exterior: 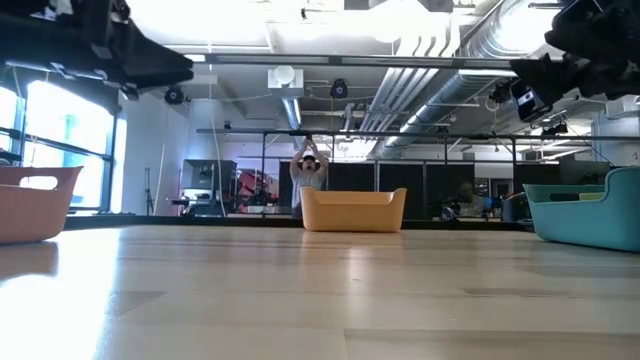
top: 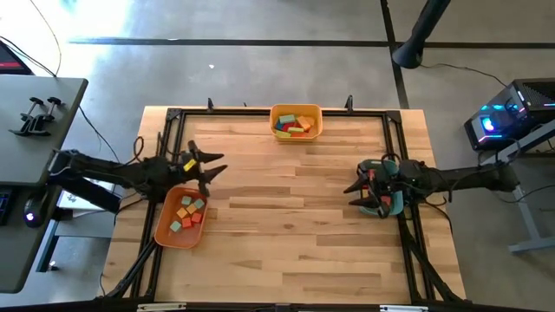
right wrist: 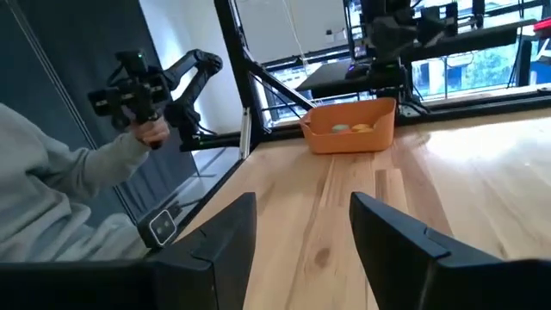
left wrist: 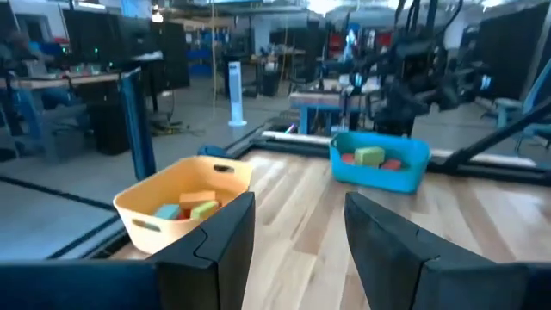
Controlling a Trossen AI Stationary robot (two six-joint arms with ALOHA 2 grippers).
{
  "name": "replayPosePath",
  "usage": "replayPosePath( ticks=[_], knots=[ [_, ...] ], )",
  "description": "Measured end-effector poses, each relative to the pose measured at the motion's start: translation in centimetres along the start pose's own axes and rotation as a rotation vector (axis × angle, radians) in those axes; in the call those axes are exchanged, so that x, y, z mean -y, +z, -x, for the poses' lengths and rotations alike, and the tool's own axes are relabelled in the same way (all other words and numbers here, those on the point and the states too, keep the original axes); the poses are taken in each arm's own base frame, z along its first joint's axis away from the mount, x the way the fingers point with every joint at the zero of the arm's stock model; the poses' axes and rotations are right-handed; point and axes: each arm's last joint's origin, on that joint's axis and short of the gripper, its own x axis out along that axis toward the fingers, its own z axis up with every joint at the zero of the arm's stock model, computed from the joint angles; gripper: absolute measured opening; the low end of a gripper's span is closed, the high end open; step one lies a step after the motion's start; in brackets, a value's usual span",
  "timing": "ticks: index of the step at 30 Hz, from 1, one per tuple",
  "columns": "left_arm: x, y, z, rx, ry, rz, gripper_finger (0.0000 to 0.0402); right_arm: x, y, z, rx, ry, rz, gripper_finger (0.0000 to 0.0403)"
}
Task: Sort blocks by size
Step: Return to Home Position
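— Over the bench (top: 286,234), how are the arms set?
— Left gripper (top: 215,171) open, right gripper (top: 354,189) open too, both empty.
— And the blocks (top: 189,212)?
— Some in the orange tray (top: 165,232) just beside the left gripper, some in the teal tray (left wrist: 379,176) under the right gripper, some in the yellow tray (top: 297,107) well apart from both.

Open-plan robotics lab (exposed ceiling ducts (exterior: 470,55), concrete floor (top: 260,78), equipment benches (left wrist: 73,82))
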Motion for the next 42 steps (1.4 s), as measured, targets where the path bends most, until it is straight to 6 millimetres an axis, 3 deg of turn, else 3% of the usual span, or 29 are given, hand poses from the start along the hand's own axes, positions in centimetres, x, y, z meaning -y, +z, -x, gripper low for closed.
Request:
replayPosePath(
  ticks=[8,19,27,30,42],
  knots=[
    [-0.9,0.4,1.8,0.033,-0.010,0.023,0.0165,0.0,-0.1,1.1,-0.001,-0.032,0.025,0.0184],
    [-1.0,0.3,2.1,0.019,-0.014,0.068,0.0165,0.2,-0.9,3.0,-0.012,-0.201,0.021,0.0184],
    [-0.9,0.2,2.1,0.010,-0.050,0.054,0.0165,0.8,-1.4,2.8,0.023,-0.311,0.035,0.0184],
    [-0.7,0.2,2.1,0.010,-0.103,0.040,0.0165,1.0,-1.7,2.5,0.087,-0.318,0.038,0.0184],
    [-0.9,-0.7,2.5,-0.069,-0.128,0.023,0.0165,1.0,-1.7,2.5,0.074,-0.341,0.071,0.0184]
  ],
)
